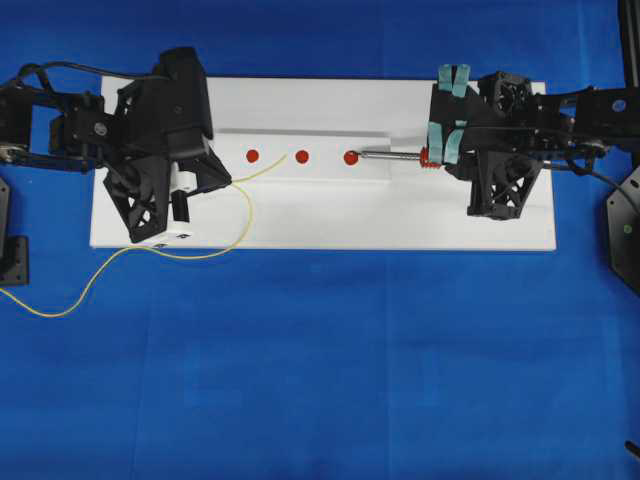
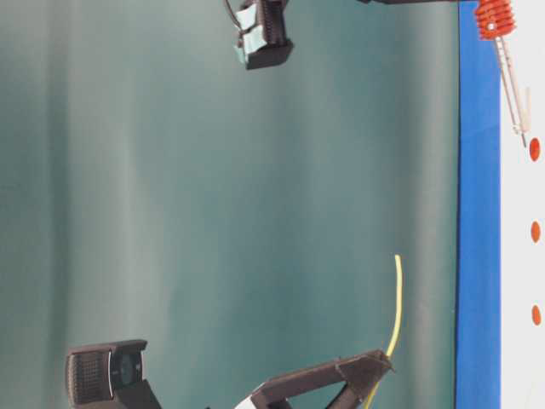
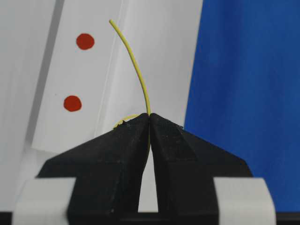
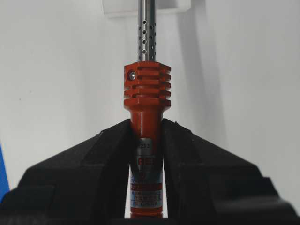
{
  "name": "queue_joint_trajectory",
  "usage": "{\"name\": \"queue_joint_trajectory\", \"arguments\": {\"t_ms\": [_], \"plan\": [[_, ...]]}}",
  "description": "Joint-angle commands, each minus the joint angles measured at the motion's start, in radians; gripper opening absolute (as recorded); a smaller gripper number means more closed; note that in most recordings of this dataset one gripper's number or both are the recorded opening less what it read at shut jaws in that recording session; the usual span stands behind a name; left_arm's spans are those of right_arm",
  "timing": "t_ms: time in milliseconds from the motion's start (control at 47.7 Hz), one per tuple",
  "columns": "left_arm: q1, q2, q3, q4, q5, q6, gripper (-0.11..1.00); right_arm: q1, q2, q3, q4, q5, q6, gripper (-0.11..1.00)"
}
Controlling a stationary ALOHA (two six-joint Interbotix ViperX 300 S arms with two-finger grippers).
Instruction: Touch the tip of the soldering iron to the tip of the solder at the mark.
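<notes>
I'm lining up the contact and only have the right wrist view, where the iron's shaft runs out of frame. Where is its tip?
Observer: In the overhead view the tip of the soldering iron sits at the edge of the rightmost red mark.
Operator: And the solder's end?
Observer: The tip of the solder lies between the left mark and the middle mark, well apart from the other tip.
Operator: Is it down on the board?
Observer: No. The table-level view shows it raised off the white board. The left end effector is shut on the solder.
</notes>
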State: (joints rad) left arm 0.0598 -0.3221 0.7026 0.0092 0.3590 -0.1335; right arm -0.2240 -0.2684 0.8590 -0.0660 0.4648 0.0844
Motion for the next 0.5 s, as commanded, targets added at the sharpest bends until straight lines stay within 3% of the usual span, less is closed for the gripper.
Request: {"name": "queue_joint_trajectory", "arguments": {"t_ms": [0,231,483], "plan": [[0.0,-0.017,-0.008,0.002,-0.009,0.0,0.03,0.002,-0.078,-0.015,-0.002,-0.003,0.002,0.06],[-0.002,-0.04,0.017,0.0,-0.011,0.0,0.03,0.002,-0.299,0.075,0.0,-0.002,0.012,0.06],[0.0,-0.071,0.051,0.0,-0.043,0.0,0.03,0.002,-0.476,0.164,0.002,-0.005,0.101,0.06]]}}
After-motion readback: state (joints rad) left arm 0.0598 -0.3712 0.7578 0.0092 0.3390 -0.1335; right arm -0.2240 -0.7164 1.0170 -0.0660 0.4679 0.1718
